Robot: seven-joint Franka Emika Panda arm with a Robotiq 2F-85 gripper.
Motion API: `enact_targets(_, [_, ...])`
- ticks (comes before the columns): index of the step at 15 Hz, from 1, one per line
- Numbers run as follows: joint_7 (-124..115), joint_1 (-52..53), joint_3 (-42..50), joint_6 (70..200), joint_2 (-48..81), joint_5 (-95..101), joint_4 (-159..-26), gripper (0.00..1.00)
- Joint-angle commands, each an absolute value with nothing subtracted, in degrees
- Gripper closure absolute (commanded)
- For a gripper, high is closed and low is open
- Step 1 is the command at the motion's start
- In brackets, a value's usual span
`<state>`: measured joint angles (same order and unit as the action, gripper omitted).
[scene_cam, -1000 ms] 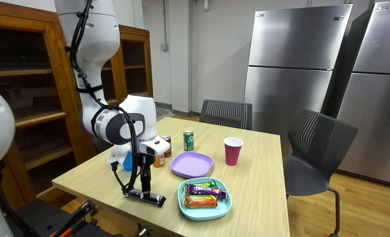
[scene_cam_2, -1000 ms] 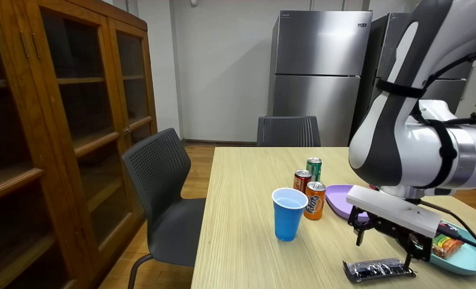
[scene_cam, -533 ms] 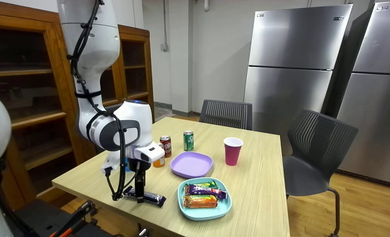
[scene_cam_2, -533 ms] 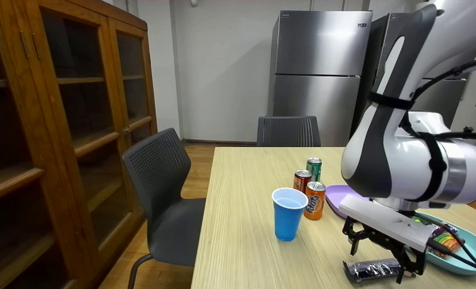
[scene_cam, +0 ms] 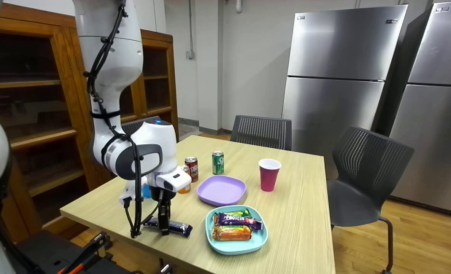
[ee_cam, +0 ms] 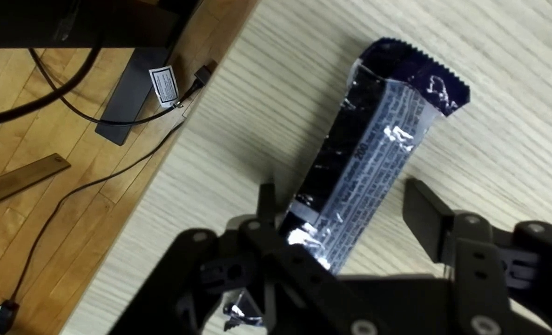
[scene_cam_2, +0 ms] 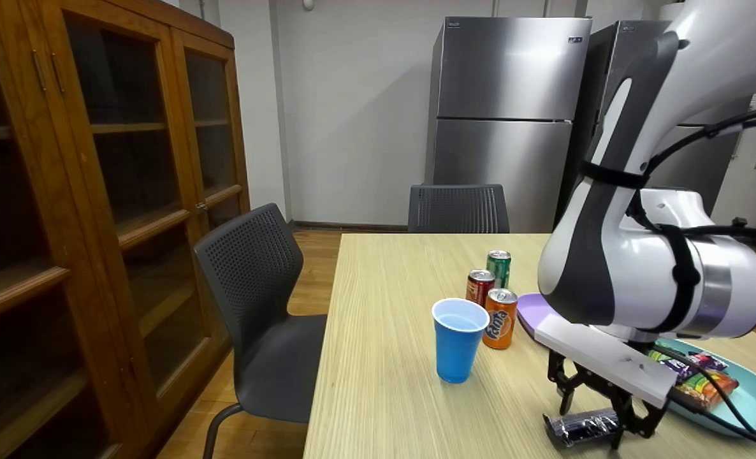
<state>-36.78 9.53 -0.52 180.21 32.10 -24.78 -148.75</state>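
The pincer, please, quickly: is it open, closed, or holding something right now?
Pincer: open, straddling the dark-wrapped bar without gripping it.

In an exterior view, the table (scene_cam: pixel 297 220) is looked down on obliquely from moderate range, with the arm (scene_cam: pixel 115 64) framed at the left and the refrigerators (scene_cam: pixel 335 114) faced beyond; in an exterior view, the refrigerators are likewise faced across the table, with the cabinet (scene_cam_2: pixel 78 191) at the left and the arm cut off by the right border. The cans (scene_cam_2: pixel 499 319), the purple plate (scene_cam: pixel 221 190) and the teal tray (scene_cam: pixel 235 248) are shared by both exterior views. In the wrist view, the wrapped bar (ee_cam: pixel 373 149) and the table's edge are looked down on from close up, past the gripper (ee_cam: pixel 341 197) at the bottom.
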Motion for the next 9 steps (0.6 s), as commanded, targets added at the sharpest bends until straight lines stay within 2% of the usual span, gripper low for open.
enact_targets(1, [-35.9,5.2,-4.6,181.6,29.4,-25.8,-150.1,0.58])
enact_targets(6, [-34.4,-3.6,-11.8,182.2,23.7,-26.0,-152.8,0.97])
enact_targets(7, [-34.8,-5.8,-13.2,182.3,22.9,-25.3,-153.2,0.99])
enact_targets(8, [-34.6,-7.9,-14.3,182.2,21.8,-25.2,-153.5,0.94])
enact_targets(9, [-34.4,-10.0,-15.6,181.9,20.8,-25.2,-153.7,0.94])
